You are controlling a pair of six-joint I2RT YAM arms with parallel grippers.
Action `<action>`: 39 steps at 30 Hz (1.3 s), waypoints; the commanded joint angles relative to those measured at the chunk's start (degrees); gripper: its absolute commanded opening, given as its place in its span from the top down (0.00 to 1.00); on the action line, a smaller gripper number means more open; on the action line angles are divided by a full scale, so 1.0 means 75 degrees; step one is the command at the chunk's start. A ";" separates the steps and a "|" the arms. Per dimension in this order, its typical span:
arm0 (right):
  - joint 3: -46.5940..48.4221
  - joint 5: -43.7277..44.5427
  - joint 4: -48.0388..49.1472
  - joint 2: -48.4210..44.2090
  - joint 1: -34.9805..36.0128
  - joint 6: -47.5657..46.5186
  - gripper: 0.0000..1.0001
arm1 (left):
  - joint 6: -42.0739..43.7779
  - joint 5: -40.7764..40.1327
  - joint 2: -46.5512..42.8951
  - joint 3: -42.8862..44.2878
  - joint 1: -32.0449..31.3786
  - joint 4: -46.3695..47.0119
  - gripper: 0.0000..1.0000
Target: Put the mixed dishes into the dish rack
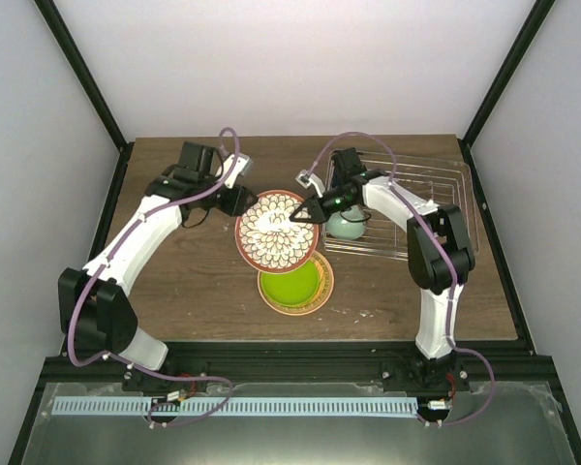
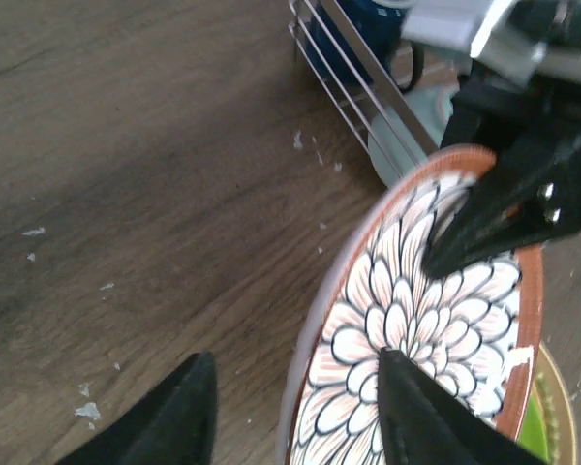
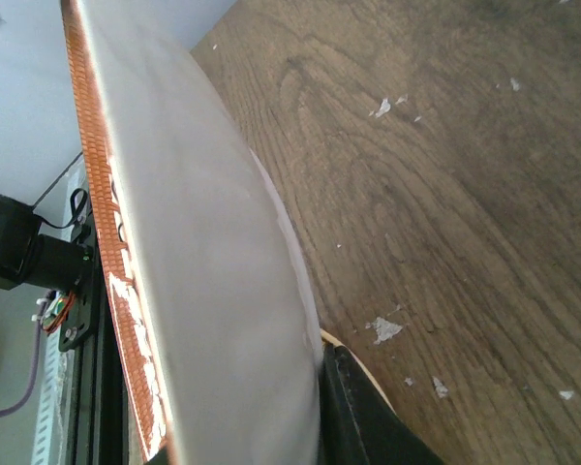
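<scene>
Top external view: my right hand [image 1: 305, 215] pinches the right rim of the flower plate [image 1: 276, 232], holding it tilted above the middle of the table [image 1: 174, 291]. My left hand [image 1: 240, 201] is at the plate's far-left rim. In the left wrist view its fingers [image 2: 174, 426] are spread, one over the patterned face and the other out to the side, clear of the rim.

Toward the near edge lies the green plate [image 1: 295, 286], its far edge hidden under the flower plate. The wire rack [image 1: 416, 203] sits at the far right corner. The mint bowl [image 1: 347, 228] is at its left end, just behind my right hand, between the plate and the rest of the rack. The blue mug [image 2: 353, 29] shows behind the wires.

In the right wrist view the plate's pale underside fills the left side, with my finger [image 3: 363, 421] against it. White flecks [image 3: 385, 329] dot the wood.
</scene>
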 commanded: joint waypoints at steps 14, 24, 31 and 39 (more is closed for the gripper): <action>0.0973 -0.0296 0.0195 -0.0459 0.0050 0.0209 0.99 | -0.0866 -0.0612 -0.0510 0.0880 0.0656 0.0520 0.07; 0.0898 0.1281 0.1466 -0.1897 -0.0718 0.0287 0.99 | -0.1485 -0.0400 -0.0355 0.0928 0.1667 0.0561 0.05; -0.0312 0.2968 0.3104 -0.3513 -0.1246 -0.0128 0.99 | -0.1469 -0.0139 -0.0138 0.0859 0.1699 0.0620 0.05; -0.1423 0.5981 0.3960 -0.4443 -0.1743 -0.1478 0.99 | -0.1475 0.0113 0.0133 0.0880 0.1711 0.0675 0.05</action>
